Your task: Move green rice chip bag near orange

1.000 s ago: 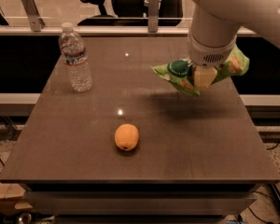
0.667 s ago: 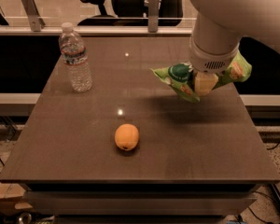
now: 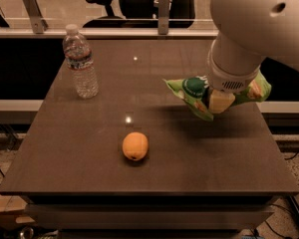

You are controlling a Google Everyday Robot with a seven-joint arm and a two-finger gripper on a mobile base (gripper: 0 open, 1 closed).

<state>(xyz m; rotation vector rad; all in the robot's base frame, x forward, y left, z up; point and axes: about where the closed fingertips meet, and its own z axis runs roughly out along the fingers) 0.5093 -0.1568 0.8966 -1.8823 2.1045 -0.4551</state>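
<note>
Currently gripper (image 3: pixel 220 101) clamps green rice chip bag (image 3: pixel 195 93), lifted above table (image 3: pixel 199 148) right side. Orange (image 3: pixel 135 146) at 8 o'clock from bag, well apart. Bag lettering unreadable. Water bottle (image 3: pixel 80 62) far left.

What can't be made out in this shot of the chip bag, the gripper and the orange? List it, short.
- Gripper, camera view: at the green rice chip bag over the table's right side; the arm's wrist hides the grasp.
- Bag's middle: covered by the wrist.
- Orange: underside hidden.
- Water bottle: label print too small to read.
- Arm: cut off by the top and right edges.
</note>
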